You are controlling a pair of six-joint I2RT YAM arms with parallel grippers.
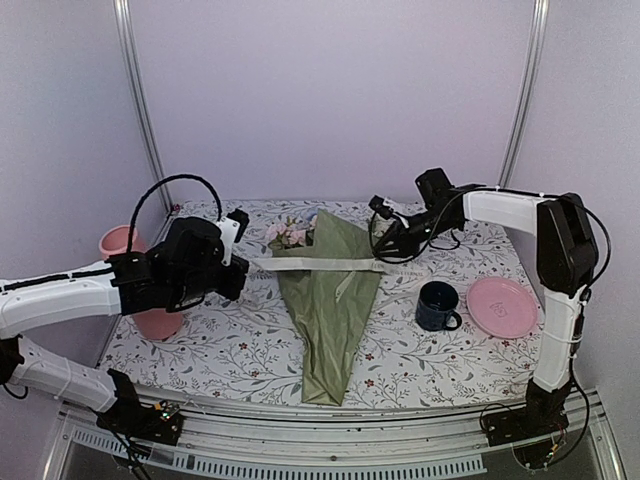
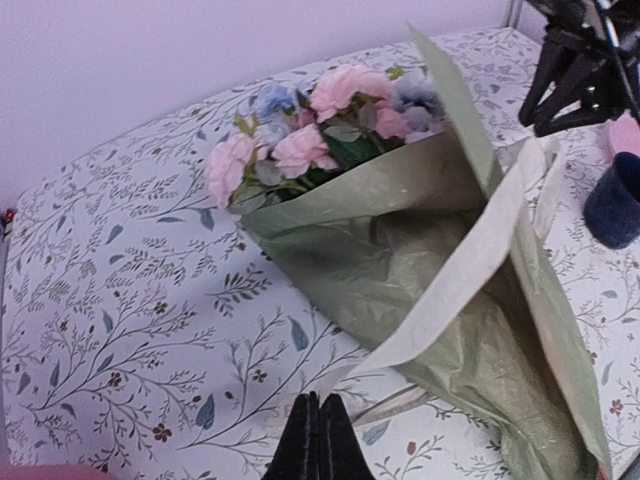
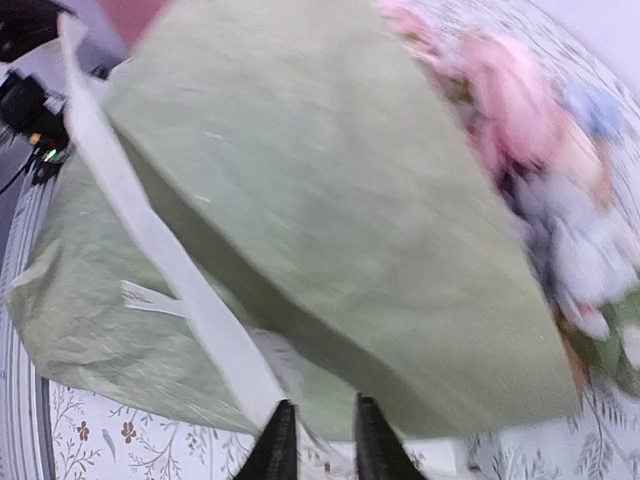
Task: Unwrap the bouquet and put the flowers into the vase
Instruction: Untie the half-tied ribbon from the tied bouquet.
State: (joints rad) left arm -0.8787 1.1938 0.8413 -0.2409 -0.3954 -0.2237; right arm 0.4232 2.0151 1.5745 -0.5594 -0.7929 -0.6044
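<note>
The bouquet (image 1: 328, 310) lies on the floral cloth, its olive paper cone pointing toward the near edge. The flowers (image 1: 292, 235), pink and pale blue (image 2: 320, 130), stick out at its far end. A cream ribbon (image 1: 315, 264) stretches straight across the cone between both grippers. My left gripper (image 1: 245, 265) (image 2: 317, 400) is shut on the ribbon's (image 2: 470, 270) left end. My right gripper (image 1: 384, 258) (image 3: 322, 405) is at the cone's right edge, jaws narrowly apart. The ribbon (image 3: 150, 240) runs in against its left finger. The pink vase (image 1: 122, 243) stands at the far left, partly hidden behind my left arm.
A dark blue mug (image 1: 437, 305) and a flat pink plate (image 1: 502, 306) sit to the right of the bouquet. The mug (image 2: 615, 200) also shows at the right edge of the left wrist view. White walls and metal posts enclose the table.
</note>
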